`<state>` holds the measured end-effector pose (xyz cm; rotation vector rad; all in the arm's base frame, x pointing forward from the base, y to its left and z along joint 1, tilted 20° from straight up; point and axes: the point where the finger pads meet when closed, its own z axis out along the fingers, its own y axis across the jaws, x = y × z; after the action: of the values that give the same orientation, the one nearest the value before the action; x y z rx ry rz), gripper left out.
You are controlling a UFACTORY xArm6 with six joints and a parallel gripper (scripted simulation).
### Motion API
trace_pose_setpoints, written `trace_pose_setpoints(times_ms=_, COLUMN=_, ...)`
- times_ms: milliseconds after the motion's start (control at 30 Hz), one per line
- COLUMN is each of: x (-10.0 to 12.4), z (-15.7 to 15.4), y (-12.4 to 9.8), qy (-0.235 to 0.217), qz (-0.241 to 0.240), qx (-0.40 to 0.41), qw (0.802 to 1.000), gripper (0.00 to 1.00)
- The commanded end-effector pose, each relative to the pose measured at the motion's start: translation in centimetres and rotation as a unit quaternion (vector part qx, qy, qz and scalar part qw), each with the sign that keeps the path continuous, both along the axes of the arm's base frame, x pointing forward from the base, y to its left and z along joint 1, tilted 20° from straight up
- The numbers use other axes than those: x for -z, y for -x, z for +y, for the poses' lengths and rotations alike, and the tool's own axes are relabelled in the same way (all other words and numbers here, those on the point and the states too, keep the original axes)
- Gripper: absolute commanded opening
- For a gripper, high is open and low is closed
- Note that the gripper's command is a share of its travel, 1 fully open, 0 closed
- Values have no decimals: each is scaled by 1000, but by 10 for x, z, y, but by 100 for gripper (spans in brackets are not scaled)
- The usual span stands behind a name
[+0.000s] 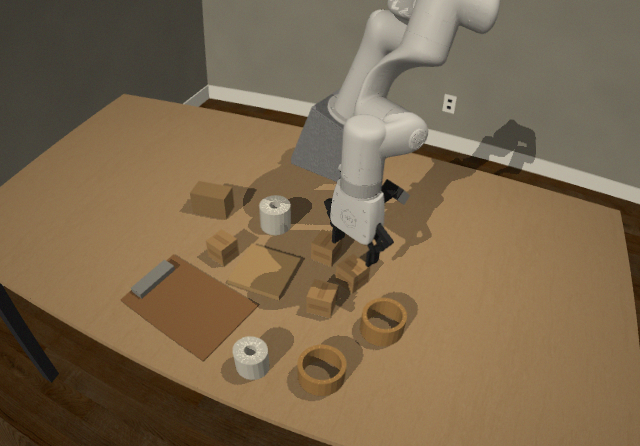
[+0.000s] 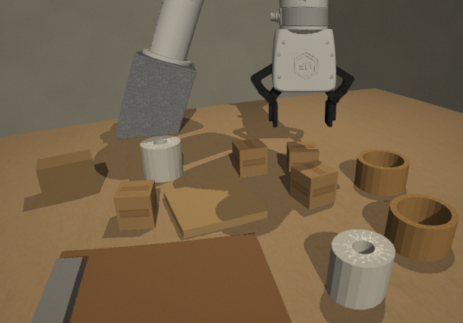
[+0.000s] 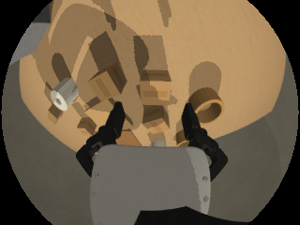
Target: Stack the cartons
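Note:
My gripper (image 1: 353,250) (image 2: 302,124) (image 3: 153,109) is open and empty, pointing down above the right-hand cartons. One carton (image 1: 347,274) (image 2: 301,158) (image 3: 156,96) stands on the table roughly below it. A second carton (image 1: 321,301) (image 2: 314,186) (image 3: 156,121) stands nearer the clipboard side, and a third (image 1: 324,250) (image 2: 250,160) (image 3: 107,84) towards the robot base. The fourth carton (image 1: 221,249) (image 2: 135,208) (image 3: 86,126) stands alone left of the square wooden board (image 1: 248,270) (image 2: 224,223). The board carries nothing. No printed numbers are visible.
A plain larger box (image 1: 209,201) (image 2: 67,179) and a white roll (image 1: 275,218) (image 2: 161,162) stand at the back left. A brown clipboard (image 1: 191,307) (image 2: 168,274), another white roll (image 1: 251,361) (image 2: 359,278) and two wooden rings (image 1: 382,333) (image 1: 321,381) lie around the front.

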<state>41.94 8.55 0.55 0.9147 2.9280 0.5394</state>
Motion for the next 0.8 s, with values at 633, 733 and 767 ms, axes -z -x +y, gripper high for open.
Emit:
trace_pose_setpoints(times_ms=633, x=5, z=3, y=-3, qy=0, qz=-2, qx=0, qw=1000, gripper=100)
trace_pose_setpoints(times_ms=733, x=8, z=4, y=-4, qy=0, qz=-2, qx=0, qw=1000, gripper=100)
trace_pose_setpoints(times_ms=767, x=9, z=4, y=-4, qy=0, qz=-2, qx=0, qw=1000, gripper=100)
